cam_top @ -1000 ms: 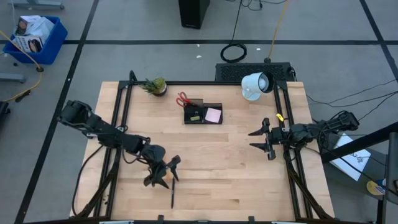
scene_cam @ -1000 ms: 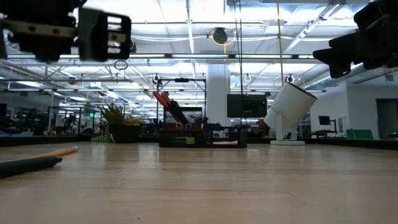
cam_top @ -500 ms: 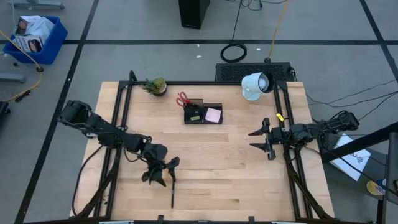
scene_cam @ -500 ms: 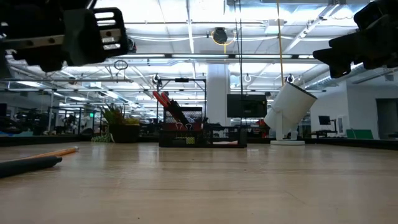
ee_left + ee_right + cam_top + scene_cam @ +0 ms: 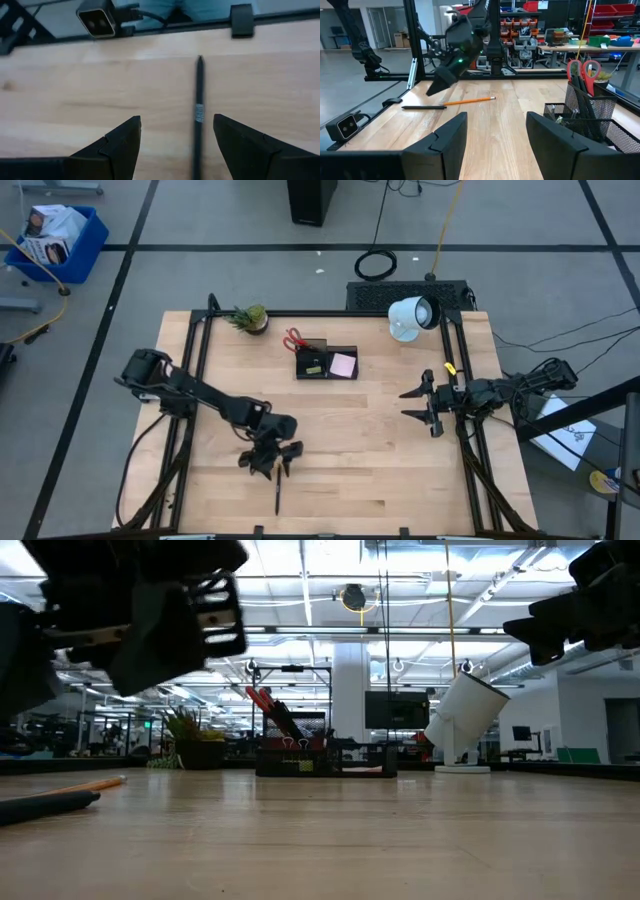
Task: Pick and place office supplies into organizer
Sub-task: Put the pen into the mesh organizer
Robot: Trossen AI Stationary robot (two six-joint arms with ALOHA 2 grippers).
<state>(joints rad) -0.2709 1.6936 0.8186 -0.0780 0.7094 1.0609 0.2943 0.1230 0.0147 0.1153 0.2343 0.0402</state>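
Note:
A black pen (image 5: 198, 112) lies flat on the wood near the table's near edge (image 5: 277, 496). My left gripper (image 5: 176, 120) hangs open above it, and the pen's upper end runs between its fingers. In the high view that gripper (image 5: 271, 461) stands over the pen's far end. An orange pencil (image 5: 470, 101) lies beside the pen (image 5: 425, 107). The black organizer (image 5: 325, 361) stands at the far middle, with red-handled scissors (image 5: 293, 338) in its cup and a pink sticky-note pad (image 5: 343, 364) in its tray. My right gripper (image 5: 406, 404) waits open at the right side.
A small potted plant (image 5: 250, 317) and a white round lamp-like device (image 5: 412, 317) stand at the far edge. Black frame rails (image 5: 196, 360) run along both sides. A small yellow piece (image 5: 450, 368) sits by the right rail. Bare wood lies between the pen and the organizer.
My left gripper has come down over the black pen's far end, turning as it went. It looms larger in the low view. Pen, pencil and right arm have kept still.

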